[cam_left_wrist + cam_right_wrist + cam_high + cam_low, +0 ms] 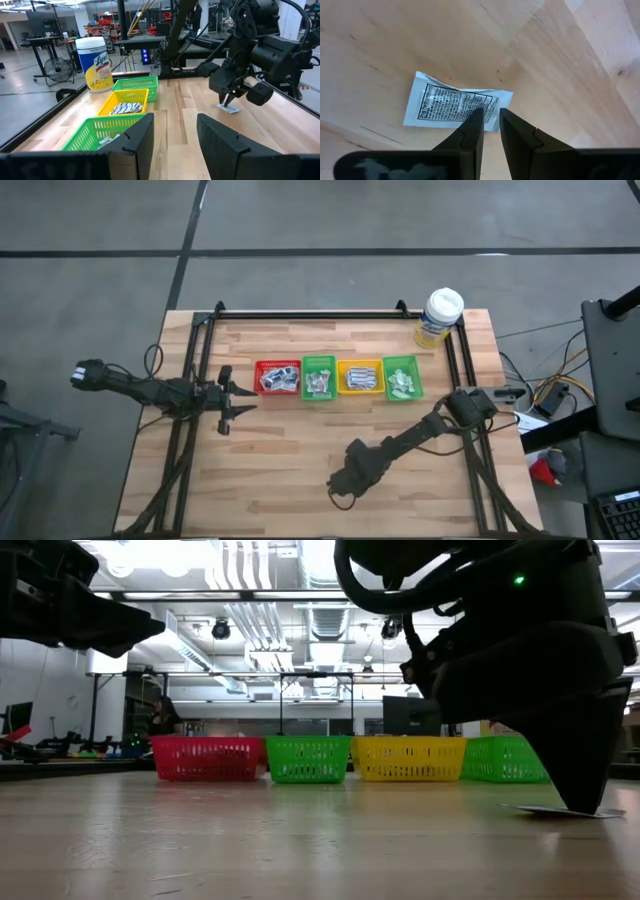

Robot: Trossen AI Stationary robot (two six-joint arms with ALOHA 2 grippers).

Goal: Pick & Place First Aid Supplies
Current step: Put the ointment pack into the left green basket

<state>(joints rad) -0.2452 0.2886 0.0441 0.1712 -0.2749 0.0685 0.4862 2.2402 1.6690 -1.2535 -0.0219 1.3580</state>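
Observation:
A small white packet with black print (450, 105), one of the first aid supplies, lies flat on the wooden table near its front edge; it also shows in the left wrist view (228, 108) and the low view (560, 810). My right gripper (491, 116) points steeply down at one short end of it, its fingers a narrow gap apart. In the high view the gripper (345, 480) hides the packet. My left gripper (240, 402) waits open and level at the table's left, beside the red bin (277, 377). My right gripper comes from above, slanting, with its fingertips (475, 117) at the packet's short end (492, 102). In the low view the tips (585, 808) reach down to the packet on the table. Nothing is pinched between the fingers. The packet lies flat, unlifted.
Four small bins stand in a row at mid-table: red, green (318, 377), yellow (360, 376) and green (402, 377), each with packets inside. A white-capped bottle with a yellow label (440, 315) stands at the far right corner. A black frame rail (310, 312) borders the table.

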